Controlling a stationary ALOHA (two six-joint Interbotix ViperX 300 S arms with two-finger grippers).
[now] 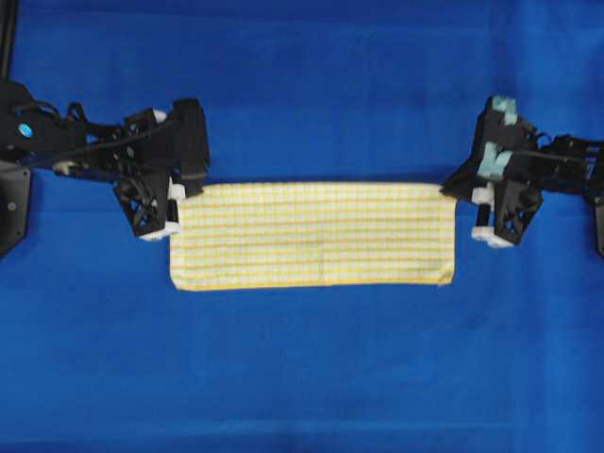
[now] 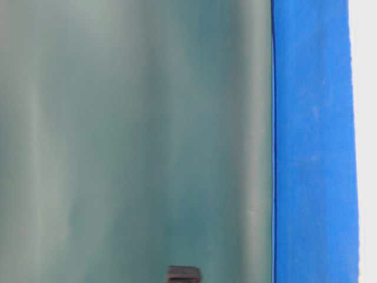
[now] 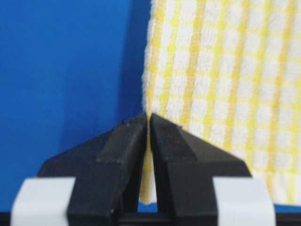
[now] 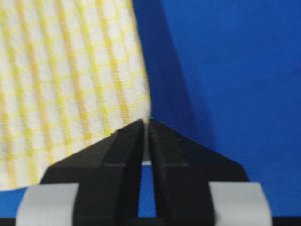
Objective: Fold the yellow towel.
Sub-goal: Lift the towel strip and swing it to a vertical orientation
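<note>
From overhead, the yellow towel point(image 1: 311, 234) lies as a long folded strip in the middle of the blue table covering point(image 1: 302, 377), long edges running side to side, and both arms are on it: the left gripper point(image 1: 176, 209) sits at the towel's upper left corner, the right gripper point(image 1: 479, 212) at its upper right corner, that corner lifted a little off the covering. No brand, label or lettering can be read on anything here. Table level gives little: a blurred grey-green surface fills most of the frame, a blue band runs down the right side, and a small dark block point(image 2: 183, 274) peeks in at the bottom edge. Left wrist now, and the black fingers point(image 3: 122, 155) are pinched together on the towel's hemmed edge, checked cloth rising beyond the tips and a sliver showing between them. Right wrist: fingers point(image 4: 175, 155) closed too, tips clamped on the very corner of the towel, blue covering showing through the gap lower down.
</note>
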